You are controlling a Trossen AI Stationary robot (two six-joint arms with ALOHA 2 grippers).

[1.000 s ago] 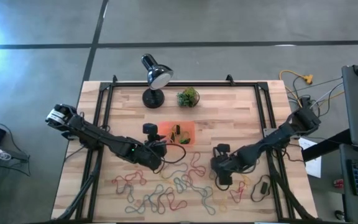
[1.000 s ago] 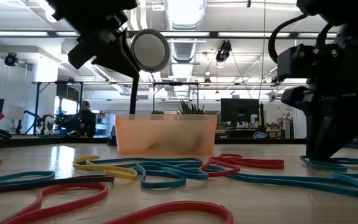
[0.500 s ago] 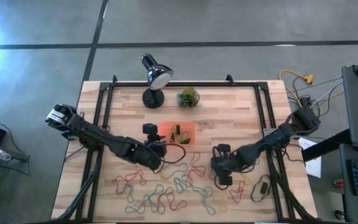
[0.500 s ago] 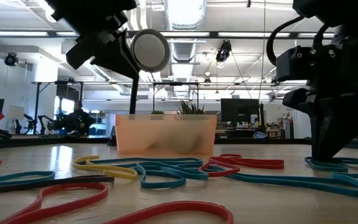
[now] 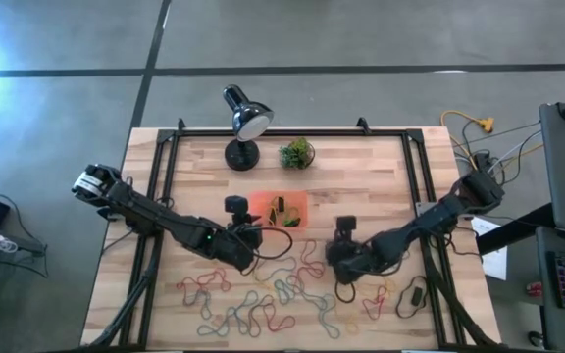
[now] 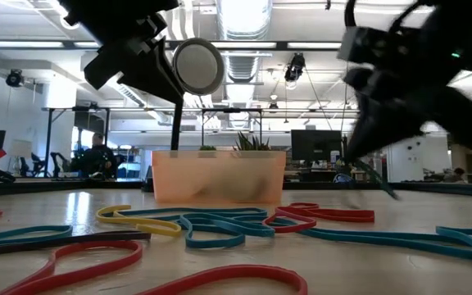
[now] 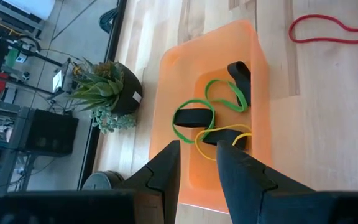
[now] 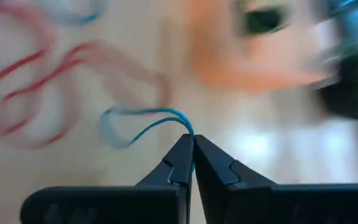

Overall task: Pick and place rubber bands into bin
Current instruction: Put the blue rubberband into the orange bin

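While most rubber bands (image 5: 263, 302) lie scattered across the table's near half, a few already sit in the orange bin (image 7: 253, 74) at the table's middle. On the left, the left gripper (image 7: 199, 163) hovers just over the bin, jaws narrowly apart and empty. To the right, the right gripper (image 8: 188, 152) pinches a blue band (image 8: 143, 121), lifted off the wood. Bare table separates it from the bin; a plant (image 5: 297, 153) and lamp (image 5: 246, 124) stand beyond.
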